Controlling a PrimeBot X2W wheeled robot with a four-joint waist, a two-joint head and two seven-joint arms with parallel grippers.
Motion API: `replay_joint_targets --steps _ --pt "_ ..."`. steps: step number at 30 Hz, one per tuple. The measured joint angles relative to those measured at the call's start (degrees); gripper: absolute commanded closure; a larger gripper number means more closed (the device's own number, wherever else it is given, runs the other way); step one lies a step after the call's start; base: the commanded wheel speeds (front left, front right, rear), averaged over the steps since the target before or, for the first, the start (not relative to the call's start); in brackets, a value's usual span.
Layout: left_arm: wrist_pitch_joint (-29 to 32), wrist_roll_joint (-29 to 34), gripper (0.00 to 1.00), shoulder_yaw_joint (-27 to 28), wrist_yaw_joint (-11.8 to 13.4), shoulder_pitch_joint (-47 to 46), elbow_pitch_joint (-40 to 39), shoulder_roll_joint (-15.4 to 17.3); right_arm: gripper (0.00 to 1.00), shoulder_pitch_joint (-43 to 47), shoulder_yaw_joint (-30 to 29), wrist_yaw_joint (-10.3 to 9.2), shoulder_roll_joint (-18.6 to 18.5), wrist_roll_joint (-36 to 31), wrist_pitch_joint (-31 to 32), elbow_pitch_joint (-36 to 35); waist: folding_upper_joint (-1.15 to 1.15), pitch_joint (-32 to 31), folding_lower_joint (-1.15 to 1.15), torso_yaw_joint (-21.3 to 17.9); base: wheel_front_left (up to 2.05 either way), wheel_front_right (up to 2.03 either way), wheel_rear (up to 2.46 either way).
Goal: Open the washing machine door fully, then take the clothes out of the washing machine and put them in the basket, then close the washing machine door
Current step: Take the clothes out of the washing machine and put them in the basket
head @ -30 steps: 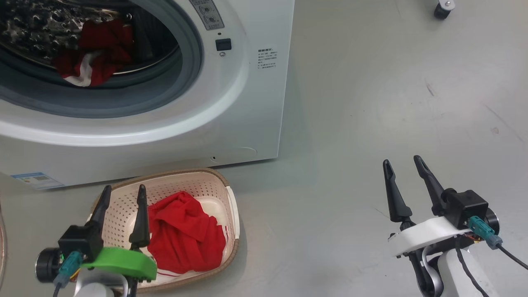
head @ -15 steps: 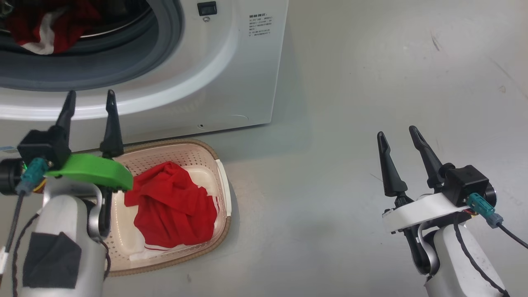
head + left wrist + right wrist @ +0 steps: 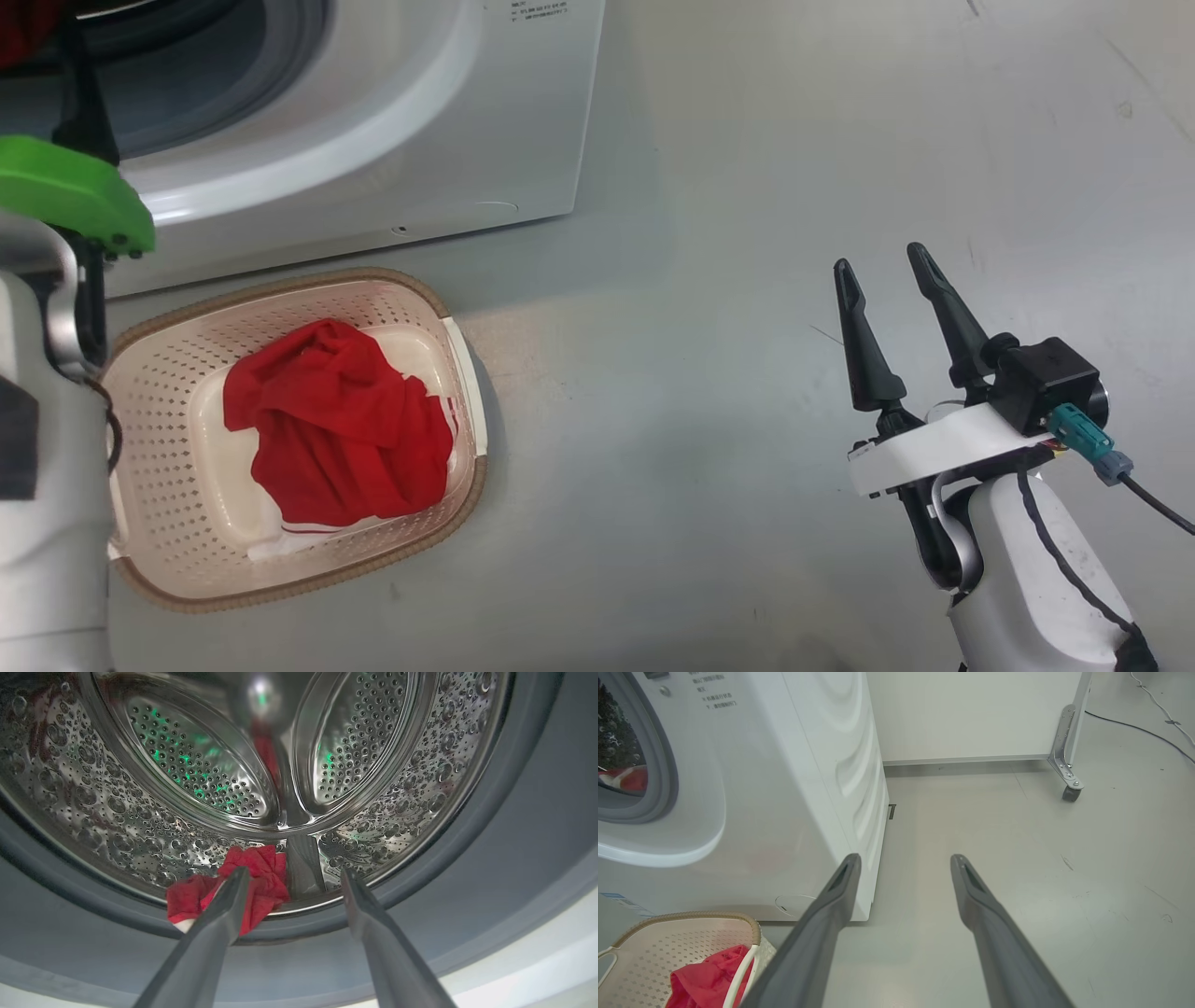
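The white washing machine [image 3: 373, 140] stands at the upper left with its drum mouth uncovered; the washing machine door is out of view. One piece of the red clothes [image 3: 336, 420] lies in the cream basket [image 3: 457, 373] on the floor in front of the machine. Another red piece [image 3: 261, 882] lies at the drum's front lip. My left gripper [image 3: 292, 875] is open at the drum mouth, its left finger in front of that piece, nothing held. Off to the right, my right gripper [image 3: 887, 271] hangs open and empty over the floor.
My left forearm with its green wrist piece [image 3: 65, 191] rises along the basket's left side. A white panel on a caster [image 3: 1069, 793] stands behind and to the right of the machine. A cable [image 3: 1134, 728] lies on the grey floor [image 3: 700, 420] beyond it.
My left gripper has moved from over the basket to the drum mouth, staying open. The head camera has shifted, so the machine and basket sit higher in the picture. The right arm has barely moved.
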Motion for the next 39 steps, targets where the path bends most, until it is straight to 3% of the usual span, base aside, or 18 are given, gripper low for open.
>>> replay_joint_targets --steps 12,19,30,39 --pt "6.7 0.8 0.00 2.2 2.0 -11.9 5.7 2.5 0.00 -1.9 1.3 -0.49 0.0 2.0 0.0 -0.8 0.00 5.5 0.00 -2.4 0.00 0.00 0.00" --pt "10.2 3.3 0.00 3.6 3.5 -15.4 9.3 6.6 0.00 -3.2 2.3 -0.60 0.0 2.5 0.0 -1.2 0.00 8.4 0.00 -3.7 0.00 0.00 0.00" --pt "12.1 4.6 0.00 5.5 4.0 -19.0 13.1 6.8 0.00 -3.5 2.2 -1.53 0.0 2.9 0.0 -1.9 0.00 12.3 0.00 -4.8 0.00 0.00 0.00" --pt "10.0 6.8 0.00 6.8 4.2 -20.1 15.2 7.1 0.00 -4.3 1.8 -2.02 0.0 2.9 0.0 -2.2 0.00 14.7 0.00 -4.2 0.00 0.00 0.00"
